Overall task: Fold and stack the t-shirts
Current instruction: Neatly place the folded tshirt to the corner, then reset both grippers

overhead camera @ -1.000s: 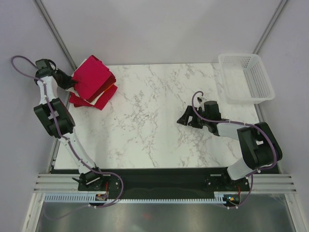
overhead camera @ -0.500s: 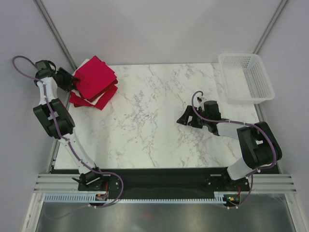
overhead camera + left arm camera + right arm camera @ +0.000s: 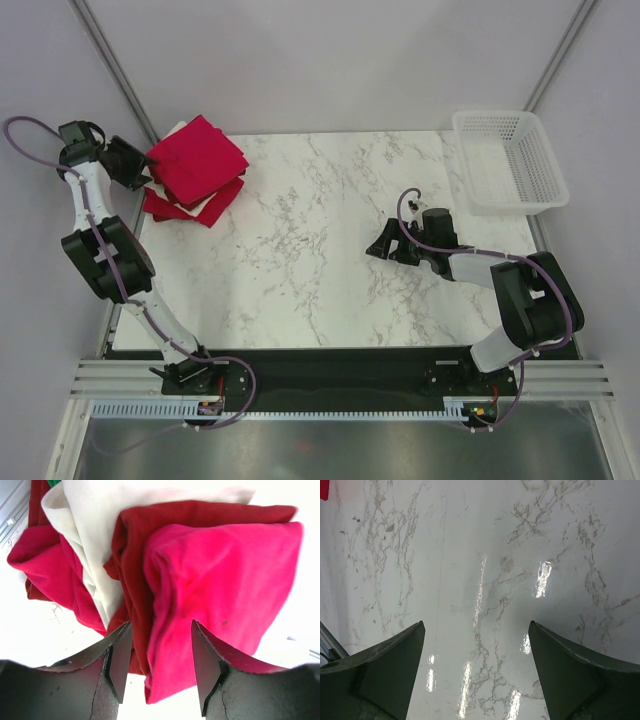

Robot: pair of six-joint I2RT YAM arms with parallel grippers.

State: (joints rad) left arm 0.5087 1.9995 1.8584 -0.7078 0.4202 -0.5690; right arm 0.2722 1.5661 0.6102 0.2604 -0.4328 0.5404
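Marble table holds stacked t-shirts; left tool gapes beside them.

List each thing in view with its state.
crimson t-shirt, folded, topping the stack
dark red t-shirt, folded, under the crimson one
cream t-shirt, lower in the stack, edge showing
basket, upright, far right
left end effector, open, beside the stack, holding nothing
right end effector, open, holding nothing

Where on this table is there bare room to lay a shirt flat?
The marble table is bare from the stacked t-shirts at the far left corner across to the right pincer, and along the whole near edge. Crowded: that far left corner.
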